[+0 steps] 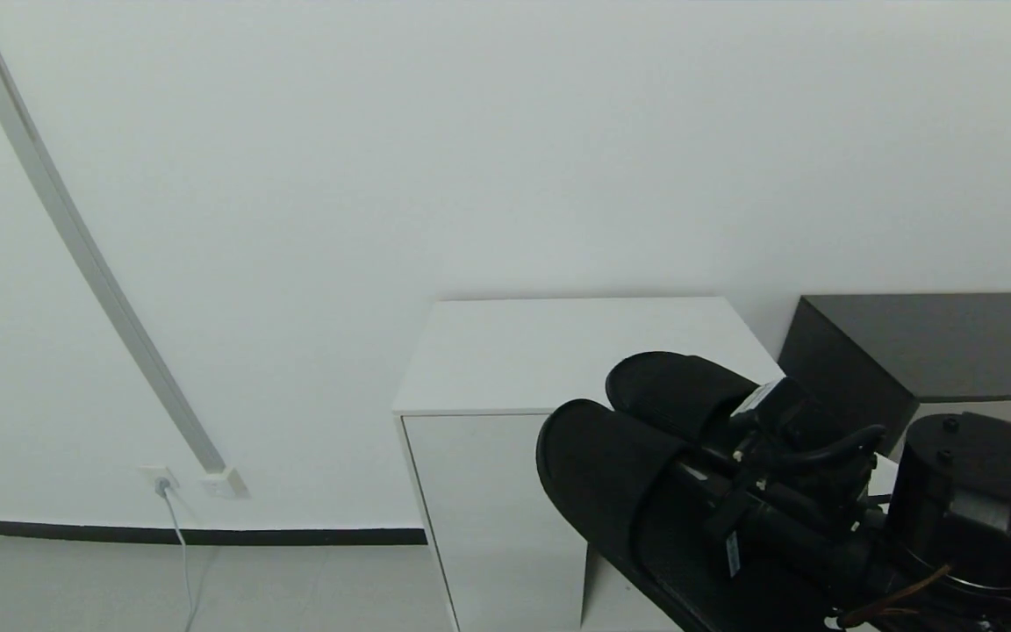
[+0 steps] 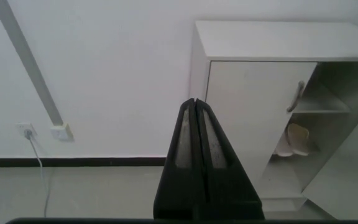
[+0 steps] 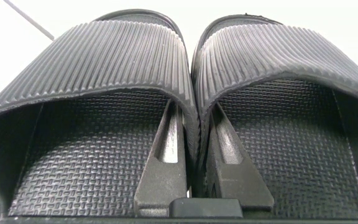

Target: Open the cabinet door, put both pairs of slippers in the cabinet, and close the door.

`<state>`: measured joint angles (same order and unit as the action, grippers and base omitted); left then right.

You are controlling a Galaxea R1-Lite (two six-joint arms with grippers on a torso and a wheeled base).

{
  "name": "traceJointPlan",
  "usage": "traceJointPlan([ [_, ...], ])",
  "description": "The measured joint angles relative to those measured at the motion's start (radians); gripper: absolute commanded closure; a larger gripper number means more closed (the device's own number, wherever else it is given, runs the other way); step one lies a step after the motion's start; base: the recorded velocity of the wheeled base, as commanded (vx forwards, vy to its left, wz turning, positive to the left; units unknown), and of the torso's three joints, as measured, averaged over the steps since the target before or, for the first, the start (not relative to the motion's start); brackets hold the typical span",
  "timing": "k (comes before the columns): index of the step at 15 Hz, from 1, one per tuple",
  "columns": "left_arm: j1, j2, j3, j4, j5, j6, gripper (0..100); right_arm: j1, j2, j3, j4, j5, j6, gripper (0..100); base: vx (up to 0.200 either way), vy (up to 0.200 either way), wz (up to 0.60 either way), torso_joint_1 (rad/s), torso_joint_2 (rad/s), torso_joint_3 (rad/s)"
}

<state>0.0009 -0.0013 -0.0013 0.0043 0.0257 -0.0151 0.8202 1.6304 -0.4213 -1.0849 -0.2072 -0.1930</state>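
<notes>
Right gripper (image 3: 195, 121): one finger is slid under the strap of each shoe of the black slippers (image 1: 624, 456), and the two fingers are pressed together on the adjoining inner walls, so the pair is pinched side by side. In the head view we see the pair held up off the floor, toes pointing up and away, in front of the right half of the white cabinet (image 1: 558, 351).

Left gripper (image 2: 195, 107): the fingers are pressed flat against each other with nothing between them. It hangs in free space, aimed at the wall just left of the cabinet.

Cabinet: it stands against the white wall. In the left wrist view the right door (image 2: 253, 118) stands open and the left one is shut, with its handle (image 2: 297, 96) at the free edge and the interior exposed beside it. We note a shelf (image 2: 322, 111) inside. Below that shelf a pair of light slippers (image 2: 294, 140) rests in the lower compartment.

Surroundings: a dark cabinet (image 1: 935, 342) sits just right of the white one. On the wall to the left are a slanted conduit (image 1: 75, 237) and a wall socket (image 1: 159, 478), from which a cable (image 1: 185, 553) runs down to the floor.
</notes>
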Motion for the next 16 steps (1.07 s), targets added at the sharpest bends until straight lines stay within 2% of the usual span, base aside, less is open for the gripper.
traceJointPlan([
  [7,0.0,0.0,-0.001,0.0,0.0,0.0,100,-0.001,0.0,0.009,-0.001,0.0,0.02,100,0.0,-0.2,0.0,0.002,0.0,0.0],
  [16,0.0,0.0,0.0,0.0,-0.001,-0.001,100,-0.031,0.024,0.019,-0.004,0.02,0.023,100,0.0,0.0,0.0,0.0,0.0,0.0],
])
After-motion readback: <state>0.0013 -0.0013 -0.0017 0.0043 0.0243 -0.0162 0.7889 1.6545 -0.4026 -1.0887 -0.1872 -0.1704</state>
